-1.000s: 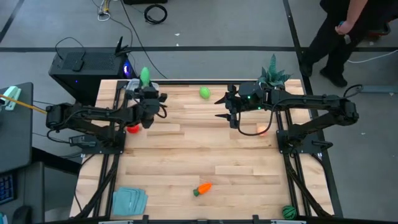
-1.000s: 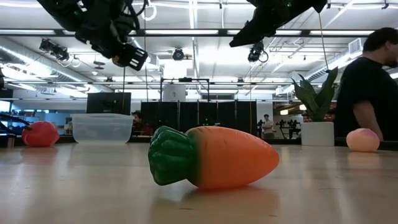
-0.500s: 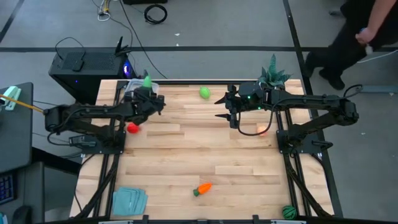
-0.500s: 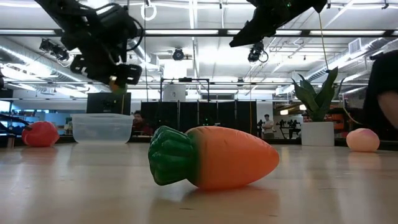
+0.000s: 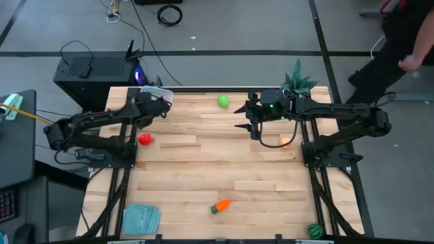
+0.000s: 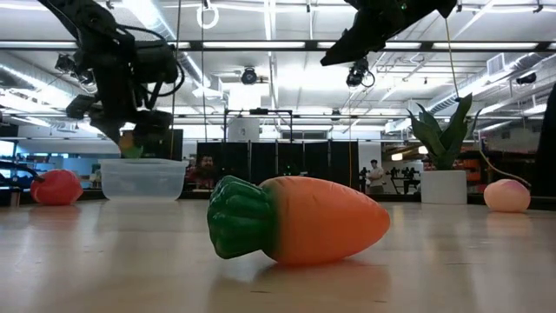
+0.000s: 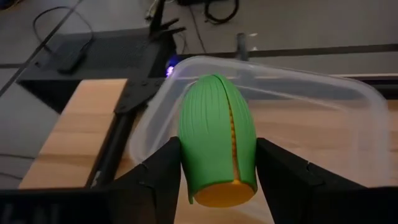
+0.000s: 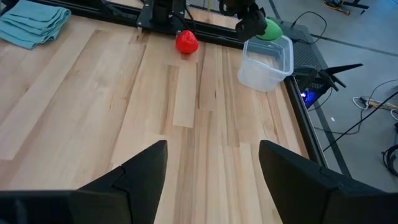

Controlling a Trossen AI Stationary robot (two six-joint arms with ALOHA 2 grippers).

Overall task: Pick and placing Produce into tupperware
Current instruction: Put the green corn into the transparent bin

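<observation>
Tub [image 7: 323, 93]: near rim hidden behind the green oblong [image 7: 217, 140] held in the left gripper [image 7: 217, 180]; floor partly covered by it. Dark green striped ball [image 5: 314, 231]: just above the high view's lower edge. Person [image 5: 400, 47]: cut off at the frame corner.

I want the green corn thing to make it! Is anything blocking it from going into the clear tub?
Nothing visible does. The left gripper holds the green oblong right over the open tupperware, which looks empty.
</observation>
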